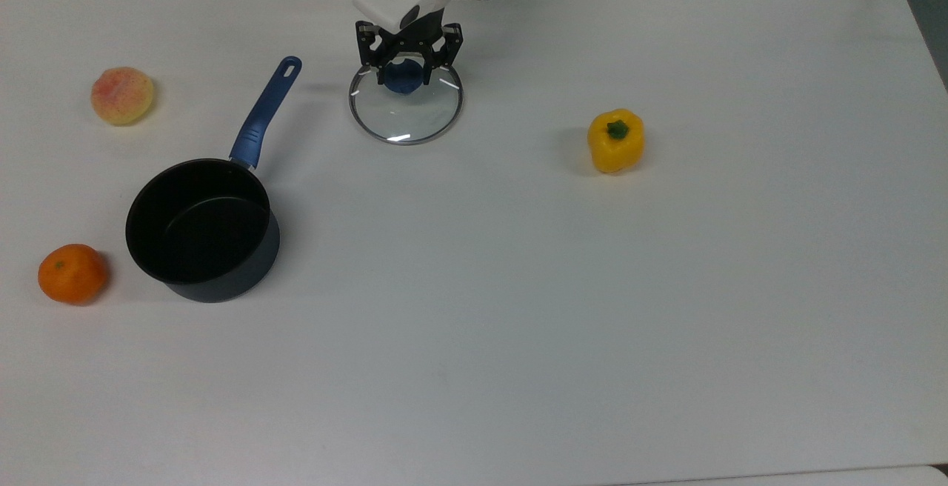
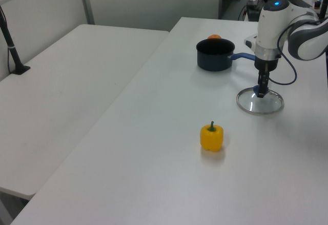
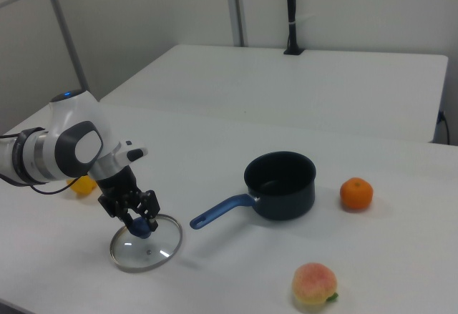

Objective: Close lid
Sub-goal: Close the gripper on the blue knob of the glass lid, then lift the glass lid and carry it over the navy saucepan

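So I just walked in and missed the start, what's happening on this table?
The arm's gripper is down over the blue knob of the glass lid, fingers on either side of it. The black saucepan stands open and apart from the lid, toward the top view's lower left. A yellow pepper, an orange and a peach lie untouched.

Arm enters from top centre of the top view, wrist pointing down; gripper (image 1: 404,70) fingers closed on the blue knob (image 1: 404,76).
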You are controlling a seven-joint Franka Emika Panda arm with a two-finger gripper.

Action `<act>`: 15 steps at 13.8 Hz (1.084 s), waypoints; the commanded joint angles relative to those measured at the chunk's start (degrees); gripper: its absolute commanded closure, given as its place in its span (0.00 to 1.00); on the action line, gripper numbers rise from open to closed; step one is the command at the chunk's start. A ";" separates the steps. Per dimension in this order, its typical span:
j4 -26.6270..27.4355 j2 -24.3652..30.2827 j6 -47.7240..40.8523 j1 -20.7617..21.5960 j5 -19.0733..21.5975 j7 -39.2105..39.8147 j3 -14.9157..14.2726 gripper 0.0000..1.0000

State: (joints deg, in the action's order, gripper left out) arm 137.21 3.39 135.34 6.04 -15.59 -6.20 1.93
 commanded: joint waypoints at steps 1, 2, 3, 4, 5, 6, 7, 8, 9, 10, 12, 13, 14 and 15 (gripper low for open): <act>0.07 0.82 -2.70 0.03 -1.20 -1.44 0.27 0.84; -0.02 1.09 -3.15 0.11 -1.11 -1.53 0.27 0.84; -0.10 1.26 -3.85 0.11 -1.11 -1.53 0.27 0.84; -0.63 1.35 -4.11 0.29 -1.11 -1.62 0.27 0.84; -1.07 1.44 -5.42 0.29 -1.03 -1.62 0.27 0.84; -1.85 1.53 -6.39 0.38 -1.03 -1.62 0.36 0.84; -1.95 1.62 -6.49 0.55 -1.03 -1.62 0.36 0.84; -2.04 1.79 -6.58 0.64 -1.03 -1.70 0.71 0.84; -2.39 2.14 -7.53 0.64 -1.03 -1.62 1.49 0.84; -3.96 2.14 -9.11 0.55 -0.94 -1.62 1.85 0.84; -6.77 2.23 -11.49 0.64 -0.33 -1.62 1.94 0.84; -8.18 2.23 -12.46 0.64 -0.24 -1.62 1.94 0.84; -9.76 2.23 -13.68 0.64 -0.15 -1.70 1.94 0.84; -11.34 2.06 -14.83 0.64 -0.06 -1.62 1.94 0.84</act>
State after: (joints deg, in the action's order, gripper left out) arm 129.22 4.59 124.39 6.34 -15.59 -6.46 3.62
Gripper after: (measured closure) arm 0.348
